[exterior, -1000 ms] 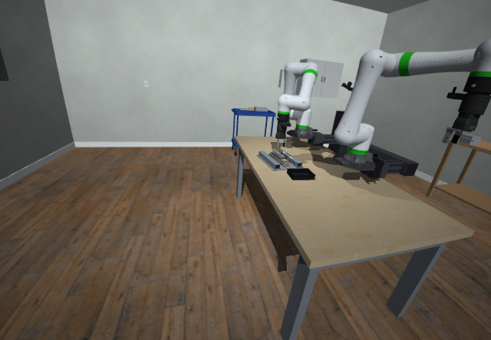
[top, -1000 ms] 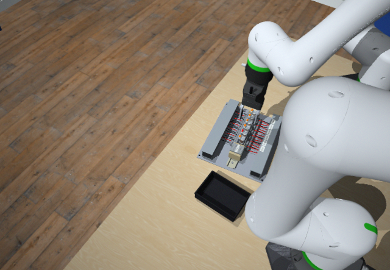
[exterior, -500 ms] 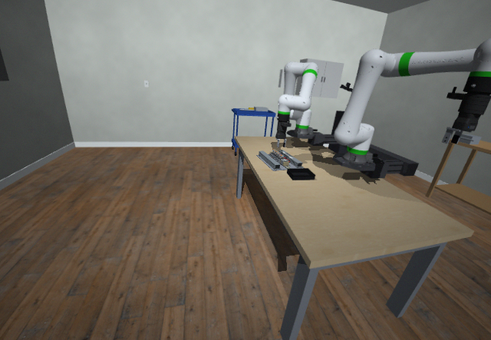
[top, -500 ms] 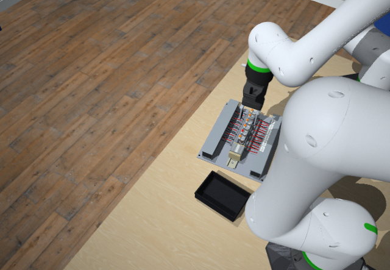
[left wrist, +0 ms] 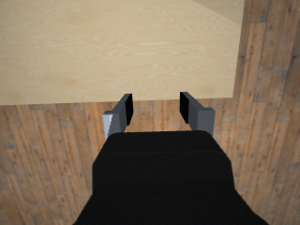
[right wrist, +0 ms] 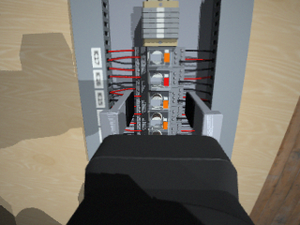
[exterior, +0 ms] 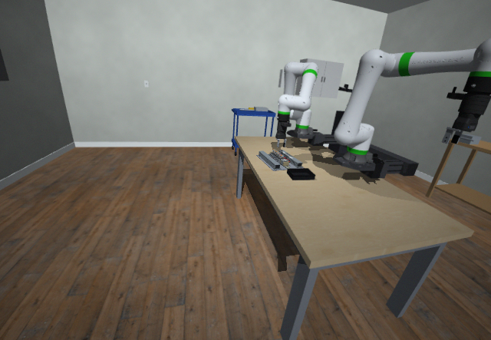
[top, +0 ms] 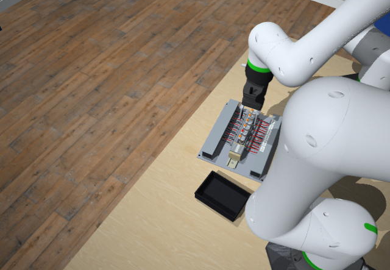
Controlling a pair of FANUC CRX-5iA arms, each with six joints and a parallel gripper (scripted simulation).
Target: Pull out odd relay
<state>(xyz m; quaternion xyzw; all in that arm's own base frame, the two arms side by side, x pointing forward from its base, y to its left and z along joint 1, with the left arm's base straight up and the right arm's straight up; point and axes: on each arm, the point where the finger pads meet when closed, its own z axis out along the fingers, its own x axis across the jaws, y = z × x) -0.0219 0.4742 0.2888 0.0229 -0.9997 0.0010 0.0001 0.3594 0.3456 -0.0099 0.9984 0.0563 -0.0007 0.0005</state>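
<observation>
The relay with the red button (top: 242, 130) (right wrist: 166, 81) sits second from the terminal block, in a row with orange-button relays. No relay visibly leans, but my right gripper hides the row's far end in the right wrist view. The relay panel (top: 220, 156) (right wrist: 187, 19) lies flat on the table. The black parts tray (top: 214, 208) (exterior: 302, 177) stands empty beside the panel's terminal-block end. My right gripper (top: 248, 116) (exterior: 281, 144) (right wrist: 159, 102) is open over the orange-button relays beyond the red one, fingers on either side of the row. My left gripper (left wrist: 156, 102) is open and empty, off the table's end.
Two grey wiring ducts (top: 219, 131) (right wrist: 234, 61) run along the panel's sides, with red and black wires between them and the row. The beige-ended terminal block (top: 236, 149) (right wrist: 160, 23) adjoins the row. The left arm (top: 283, 191) stands close beside the tray and panel.
</observation>
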